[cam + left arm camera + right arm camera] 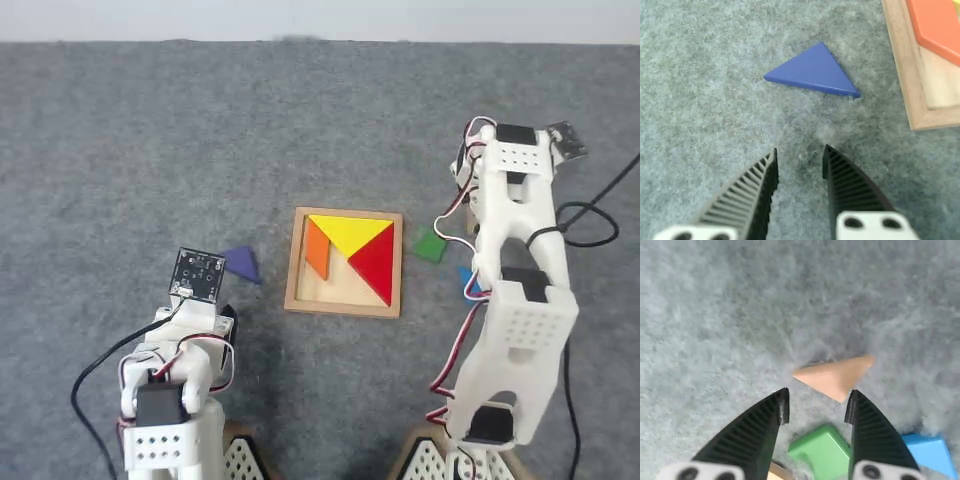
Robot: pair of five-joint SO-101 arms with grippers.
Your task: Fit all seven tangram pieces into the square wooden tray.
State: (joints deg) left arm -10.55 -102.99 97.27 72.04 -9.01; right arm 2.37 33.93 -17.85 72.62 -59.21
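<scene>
Three pieces in the tray (344, 310). Both spread: left gripper (800, 151) should drop and pinch the blue triangle (812, 72), right gripper (817, 394) hovers.

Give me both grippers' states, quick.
Left gripper: open, empty, near the blue triangle.
Right gripper: open, empty, by the tan triangle.

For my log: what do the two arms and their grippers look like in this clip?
The left arm and right arm are white plastic shells with perforated panels, black motors and red, white and black wires. The left gripper and right gripper have black ridged fingers on white bases.
</scene>
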